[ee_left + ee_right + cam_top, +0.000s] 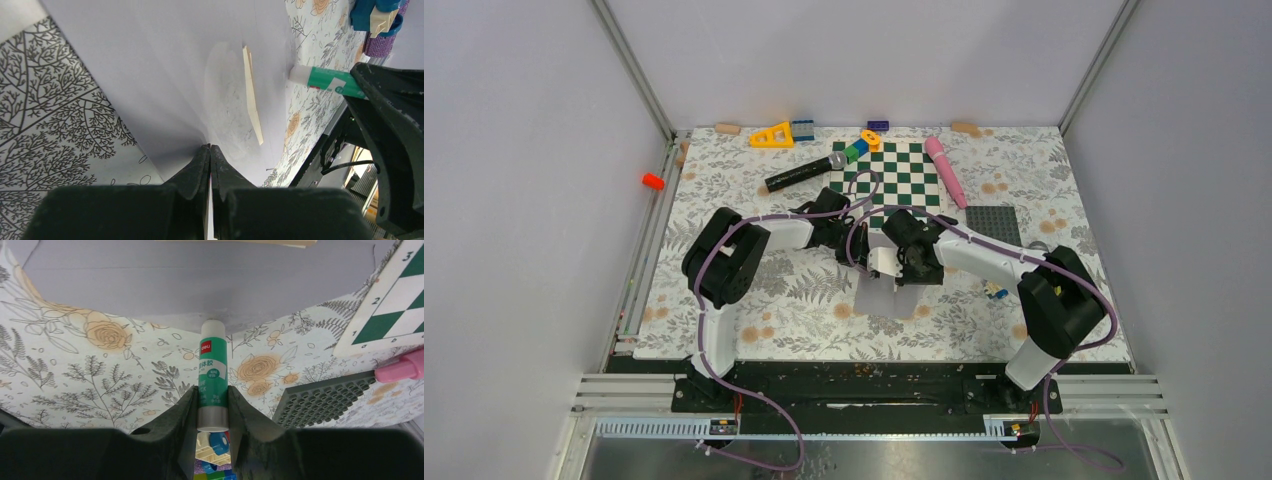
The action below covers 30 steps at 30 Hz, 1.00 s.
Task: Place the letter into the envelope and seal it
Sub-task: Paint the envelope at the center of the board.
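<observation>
The light grey envelope (881, 296) lies on the floral cloth between the two arms, and its paper fills most of the left wrist view (165, 75). My left gripper (210, 148) is shut, pressing down on the envelope. A thin cream edge (252, 97), the letter as far as I can tell, shows at the envelope's mouth. My right gripper (212, 392) is shut on a green-and-white glue stick (213, 365). The stick's white tip touches the envelope's edge (200, 285). From the left wrist the glue stick (327, 81) comes in from the right.
Behind the grippers lies a green-and-white checkerboard (894, 175), with a pink marker (946, 170) on its right and a black microphone (804, 172) on its left. A dark grey studded plate (994, 222) sits near the right arm. Small blocks and a yellow triangle (772, 135) line the far edge.
</observation>
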Tool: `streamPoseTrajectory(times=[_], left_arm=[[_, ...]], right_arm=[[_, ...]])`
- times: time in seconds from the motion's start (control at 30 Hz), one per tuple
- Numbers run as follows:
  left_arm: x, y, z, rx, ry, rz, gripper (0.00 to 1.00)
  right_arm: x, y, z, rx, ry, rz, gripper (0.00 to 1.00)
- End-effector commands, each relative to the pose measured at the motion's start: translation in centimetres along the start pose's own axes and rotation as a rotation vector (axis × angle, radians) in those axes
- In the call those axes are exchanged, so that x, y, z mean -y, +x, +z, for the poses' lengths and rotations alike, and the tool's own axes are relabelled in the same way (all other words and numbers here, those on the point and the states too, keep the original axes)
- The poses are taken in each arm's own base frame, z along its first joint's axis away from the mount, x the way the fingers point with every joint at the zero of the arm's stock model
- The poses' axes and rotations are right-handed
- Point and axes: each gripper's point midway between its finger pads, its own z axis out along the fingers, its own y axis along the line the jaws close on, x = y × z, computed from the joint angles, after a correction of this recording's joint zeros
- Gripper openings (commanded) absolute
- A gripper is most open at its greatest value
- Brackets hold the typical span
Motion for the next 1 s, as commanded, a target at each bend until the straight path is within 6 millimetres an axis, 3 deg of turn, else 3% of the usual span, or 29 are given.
streamPoseTrajectory(times=[0.0,0.27,0.53,0.97], left_arm=[[-3.3,1.4,0.2,-0.015,-0.151,0.007,0.00],[-3.3,1.5,0.3,-0.017,-0.146,0.008,0.00],[-3.1,1.5,0.3,-0.017,-0.140,0.013,0.00],[-3.0,1.7,0.4,-0.019,-0.143,0.030,0.00]], right_arm=[[-2.4,-1.0,-0.9,0.057,-0.092,-0.055,0.00],[-1.7,-2.3,-1.2,0.084,-0.081,-0.025,0.00],[1.8,-2.1,0.7,0.018,0.093,0.015,0.00],[5.3,-1.5,1.2,-0.020,0.241,0.092,0.00]])
